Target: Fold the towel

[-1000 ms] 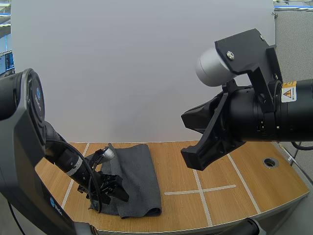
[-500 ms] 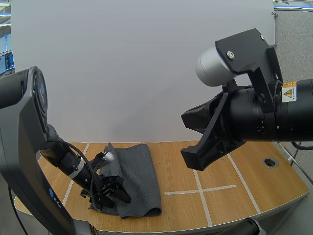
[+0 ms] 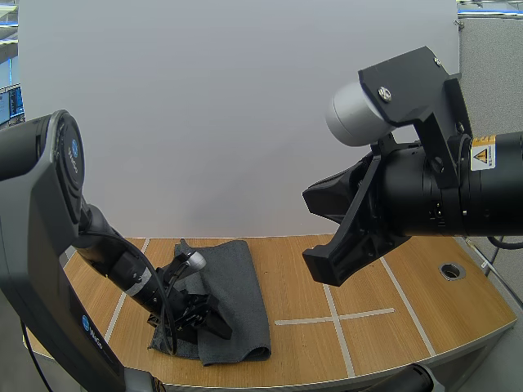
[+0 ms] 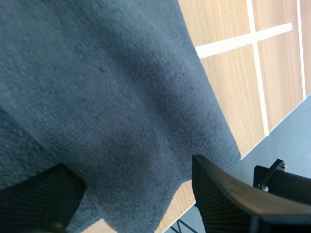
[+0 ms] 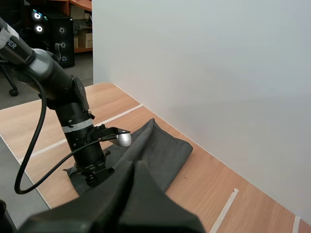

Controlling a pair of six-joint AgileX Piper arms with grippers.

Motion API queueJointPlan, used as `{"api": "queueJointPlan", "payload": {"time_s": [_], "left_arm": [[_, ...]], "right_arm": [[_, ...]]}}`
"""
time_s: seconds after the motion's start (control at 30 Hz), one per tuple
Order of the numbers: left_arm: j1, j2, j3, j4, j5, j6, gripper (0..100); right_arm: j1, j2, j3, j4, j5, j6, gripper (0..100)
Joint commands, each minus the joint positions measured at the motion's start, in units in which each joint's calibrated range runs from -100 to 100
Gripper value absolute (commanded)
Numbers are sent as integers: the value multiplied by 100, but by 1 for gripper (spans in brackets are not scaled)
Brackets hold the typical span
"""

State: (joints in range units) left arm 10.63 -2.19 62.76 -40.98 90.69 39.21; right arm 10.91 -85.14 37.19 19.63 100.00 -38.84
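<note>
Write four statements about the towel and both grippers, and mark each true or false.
1. The towel is dark grey. True.
2. The left gripper is shut on the towel. False: its fingers stand open over it.
3. The right gripper is raised above the table, shut on nothing. True.
4. The towel covers the white tape cross. False: the cross lies bare beside it.

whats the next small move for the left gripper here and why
Probably lower the left gripper and close it on the edge of the dark grey towel: its fingers stand open over the cloth, that edge runs between them, and nothing is pinched yet.
</note>
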Motion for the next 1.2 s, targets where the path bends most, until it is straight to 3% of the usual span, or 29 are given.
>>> {"api": "queueJointPlan", "payload": {"time_s": [0.0,0.13,0.27,0.5,0.77,1.17], "left_arm": [[-34,7,-98,11,-64,-64,98],[-34,7,-120,26,115,-64,86],[-34,7,-162,116,272,-64,50],[-34,7,-166,267,326,-64,0],[-34,7,-692,536,931,-272,0],[-27,-451,-1495,1624,931,-666,0]], "right_arm": [[5,-57,9,25,0,-27,0],[5,-57,9,25,0,-27,0],[5,-57,9,25,0,-27,0],[5,-57,9,25,0,-37,0],[5,-57,9,12,0,-46,0],[5,-57,9,-45,0,-46,0]]}}
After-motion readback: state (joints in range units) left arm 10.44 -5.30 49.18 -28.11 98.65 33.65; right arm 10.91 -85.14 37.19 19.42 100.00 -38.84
